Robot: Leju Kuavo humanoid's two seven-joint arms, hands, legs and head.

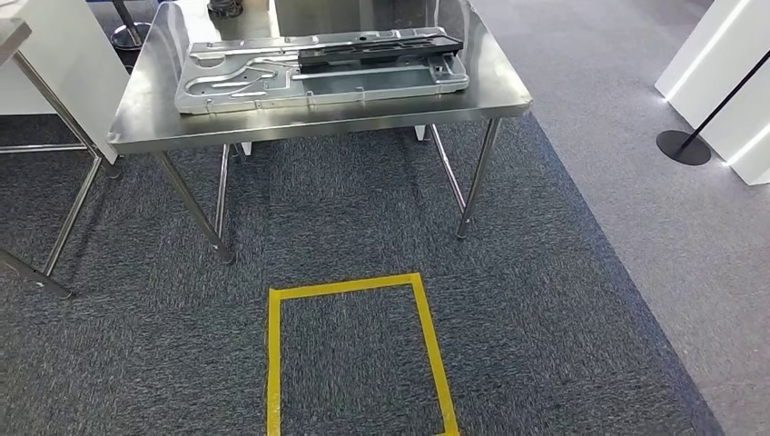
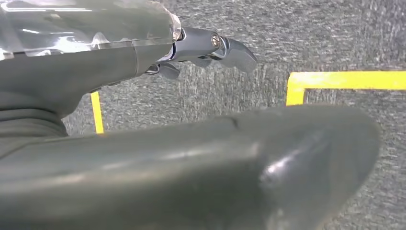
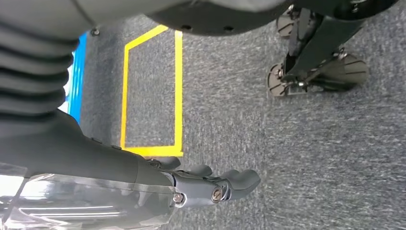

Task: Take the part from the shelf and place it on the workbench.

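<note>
1. Head view: a stainless steel tabletop (image 1: 145, 113) stands ahead on grey carpet (image 1: 563, 300). On it lies a large flat pressed-metal panel (image 1: 245, 82), silver, lengthwise across the surface.
2. The part (image 1: 380, 49), a long dark bar-shaped piece, rests on top of the panel, toward its far right portion, roughly parallel to the panel's long edge. No hand touches it.
3. A yellow tape rectangle (image 1: 350, 287) is marked on the carpet just in front of the table legs.
4. Left wrist view: the left hand (image 2: 206, 50) hangs over the carpet, fingers loosely curved and slightly apart, holding nothing. Yellow tape lines show on the floor beneath it.
5. Right wrist view: the right hand (image 3: 210, 184) likewise hangs over the carpet, fingers extended side by side with a slight curl, holding nothing. A yellow tape outline lies near it on the floor.
6. At the right of the head view, a black stanchion base (image 1: 683, 147) stands beside a white panel (image 1: 726, 73).
</note>
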